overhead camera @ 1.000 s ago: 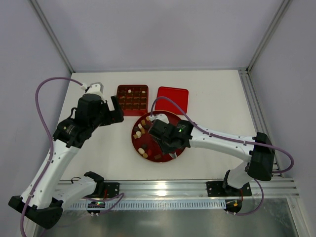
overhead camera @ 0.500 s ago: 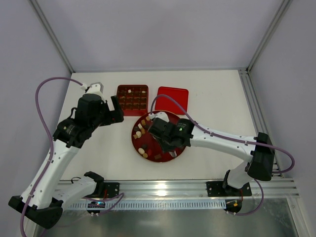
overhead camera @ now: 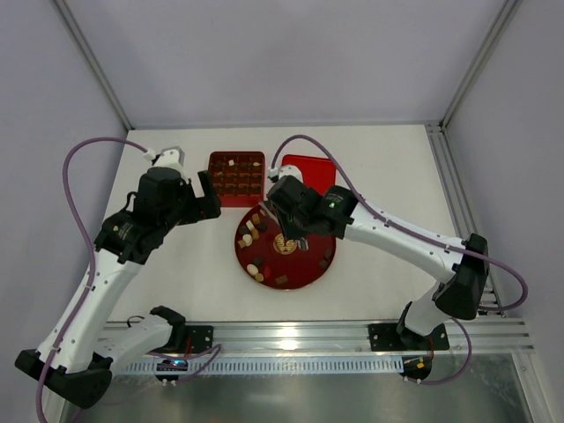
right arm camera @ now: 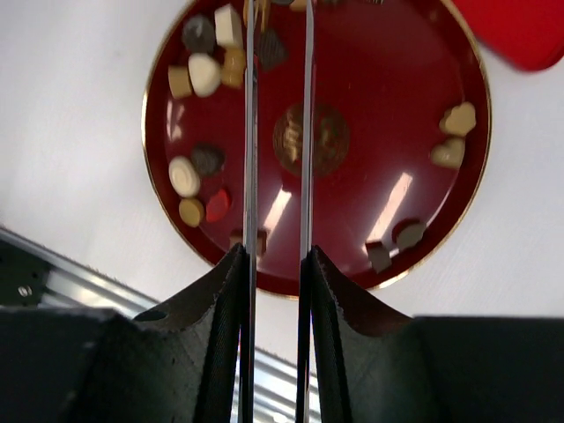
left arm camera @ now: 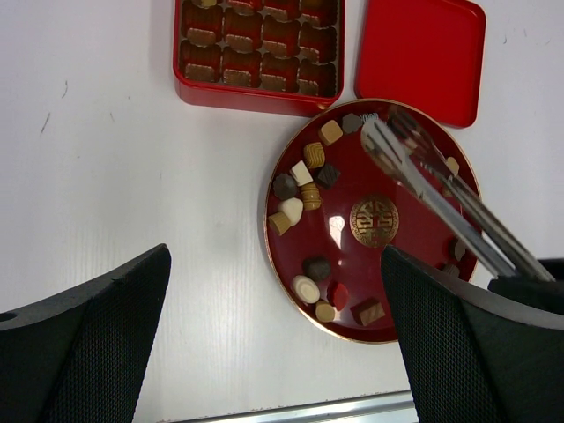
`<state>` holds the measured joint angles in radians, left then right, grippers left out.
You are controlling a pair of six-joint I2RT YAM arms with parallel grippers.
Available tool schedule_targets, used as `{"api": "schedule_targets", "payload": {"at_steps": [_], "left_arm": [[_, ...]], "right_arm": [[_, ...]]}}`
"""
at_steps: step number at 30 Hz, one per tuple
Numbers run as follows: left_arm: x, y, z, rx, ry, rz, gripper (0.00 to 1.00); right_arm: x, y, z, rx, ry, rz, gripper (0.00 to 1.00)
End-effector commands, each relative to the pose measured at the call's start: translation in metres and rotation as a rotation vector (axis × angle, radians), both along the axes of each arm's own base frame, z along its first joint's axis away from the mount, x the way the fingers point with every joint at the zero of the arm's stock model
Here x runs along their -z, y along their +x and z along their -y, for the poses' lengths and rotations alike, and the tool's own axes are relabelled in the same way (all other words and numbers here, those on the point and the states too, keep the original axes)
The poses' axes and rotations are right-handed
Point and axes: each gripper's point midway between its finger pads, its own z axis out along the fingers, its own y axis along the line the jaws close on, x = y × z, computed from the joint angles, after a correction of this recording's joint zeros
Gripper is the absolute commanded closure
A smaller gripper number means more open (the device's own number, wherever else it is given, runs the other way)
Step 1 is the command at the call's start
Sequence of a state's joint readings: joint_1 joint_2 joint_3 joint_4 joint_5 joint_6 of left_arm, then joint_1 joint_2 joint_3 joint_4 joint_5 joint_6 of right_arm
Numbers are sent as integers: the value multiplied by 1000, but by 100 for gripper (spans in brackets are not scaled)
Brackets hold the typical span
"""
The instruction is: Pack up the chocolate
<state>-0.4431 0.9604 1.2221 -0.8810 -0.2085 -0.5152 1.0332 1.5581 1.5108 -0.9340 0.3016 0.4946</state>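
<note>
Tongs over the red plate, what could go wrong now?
The chocolates lie crowded on one side of the plate, so the tongs might pinch two or knock neighbours away. Their thin metal tips could also let a round piece slip and fall on the way to the box.

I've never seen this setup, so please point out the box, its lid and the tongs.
box [left arm camera: 251, 97], left wrist view, on its lower wall.
lid [left arm camera: 419, 57], left wrist view, on its flat middle.
tongs [left arm camera: 392, 157], left wrist view, on one blade near the tip.
</note>
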Motion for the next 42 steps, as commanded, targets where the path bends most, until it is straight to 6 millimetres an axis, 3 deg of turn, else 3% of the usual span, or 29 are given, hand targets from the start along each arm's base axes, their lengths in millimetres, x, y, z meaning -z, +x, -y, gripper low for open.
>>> {"api": "schedule_targets", "payload": {"at_steps": [1,7,12,14,15,19,28,42], "left_arm": [[-20,3,1,9,-13,50,0],[-27,-1,-1,7,-14,58,0],[-31,-7,-2,9,-30,59,0],[-30,-9,-3,7,-34,57,0],[-30,-10,-3,8,-34,53,0],[-30,-14,-6,1,-27,55,0],[-29,-15,-8,-3,-23,55,0],[-28,-15,-10,-6,-9,56,1]], "right_arm": [[-41,44,-27,1,102,144,66],[-52,97,-48,11,172,219,66],[-39,128,-72,4,195,247,66],[-45,138,-81,-2,215,272,66],[-33,142,-87,-8,205,256,66],[-29,152,-108,-29,232,249,66],[-5,165,-128,-30,223,225,66],[29,171,-133,-25,172,179,66]]}}
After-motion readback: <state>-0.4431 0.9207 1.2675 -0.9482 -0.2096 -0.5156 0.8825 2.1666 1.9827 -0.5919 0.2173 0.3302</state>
